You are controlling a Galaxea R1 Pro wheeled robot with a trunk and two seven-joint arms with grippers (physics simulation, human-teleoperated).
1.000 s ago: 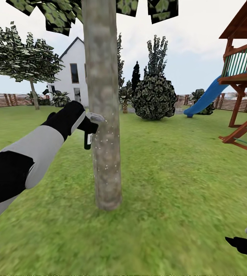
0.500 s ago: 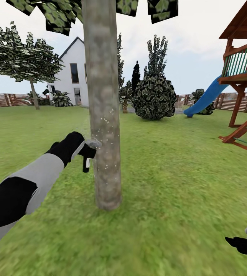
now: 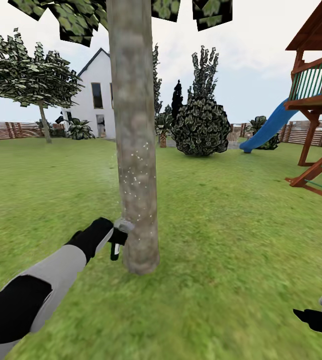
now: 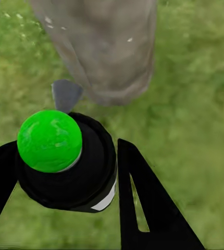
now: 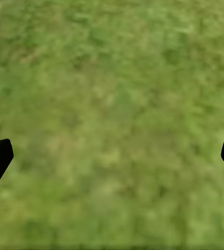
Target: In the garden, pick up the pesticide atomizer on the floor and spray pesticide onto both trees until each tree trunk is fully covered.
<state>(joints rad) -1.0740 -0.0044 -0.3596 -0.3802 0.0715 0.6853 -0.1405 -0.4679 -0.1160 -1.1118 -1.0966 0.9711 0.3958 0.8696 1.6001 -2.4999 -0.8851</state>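
Note:
A thick mottled grey-brown tree trunk (image 3: 133,150) rises from the lawn straight ahead. My left gripper (image 3: 116,241) is low beside its left side, near the base, shut on the pesticide atomizer (image 3: 119,233). The grey nozzle (image 3: 124,225) points at the bark. White spray specks (image 3: 135,175) dot the trunk above it. In the left wrist view the atomizer's green cap (image 4: 49,140) and black body sit between my fingers (image 4: 143,203), with the trunk (image 4: 101,47) just ahead. The second tree (image 3: 42,117) stands far off at the left by the fence. My right gripper (image 5: 112,161) hangs open over grass.
A wooden playset (image 3: 318,95) with a blue slide (image 3: 268,127) stands at the right. A dark round bush (image 3: 200,125), a white house (image 3: 96,97) and a brown slat fence (image 3: 6,131) lie behind. Lawn (image 3: 231,240) spreads all around the trunk.
My left arm has dropped down along the trunk with the atomizer, from about mid height to near the base. More white specks now show on the bark. The right arm is still.

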